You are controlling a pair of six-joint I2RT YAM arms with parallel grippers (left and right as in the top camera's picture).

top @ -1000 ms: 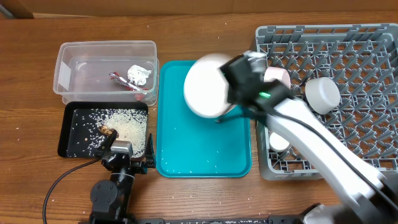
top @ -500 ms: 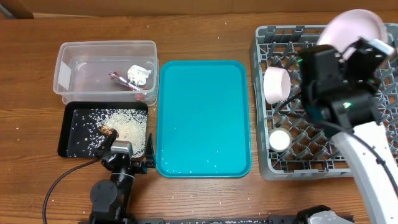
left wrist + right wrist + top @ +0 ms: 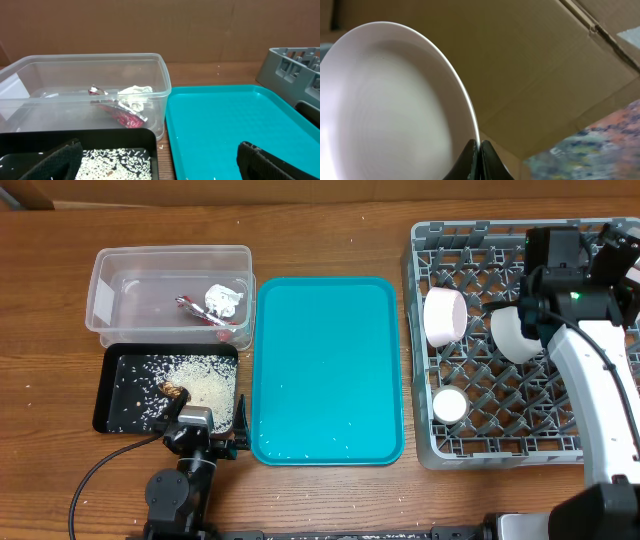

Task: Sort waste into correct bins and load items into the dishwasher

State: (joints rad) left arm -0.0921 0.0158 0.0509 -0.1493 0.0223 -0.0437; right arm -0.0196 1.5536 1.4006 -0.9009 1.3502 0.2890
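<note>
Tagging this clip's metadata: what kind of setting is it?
Likely a lab mock-up of kitchen cleanup: brown wooden table, cardboard backdrop, grey plastic lattice dish rack on the tabletop.

Right arm [image 3: 592, 385] white-shelled with black boxy joints, small green light [image 3: 576, 296], left arm [image 3: 183, 480] black, grey wrist block [image 3: 195, 418], thin black cable [image 3: 108, 457].

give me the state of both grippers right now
left gripper: open, holding nothing
right gripper: shut on the rim of the plate
</note>
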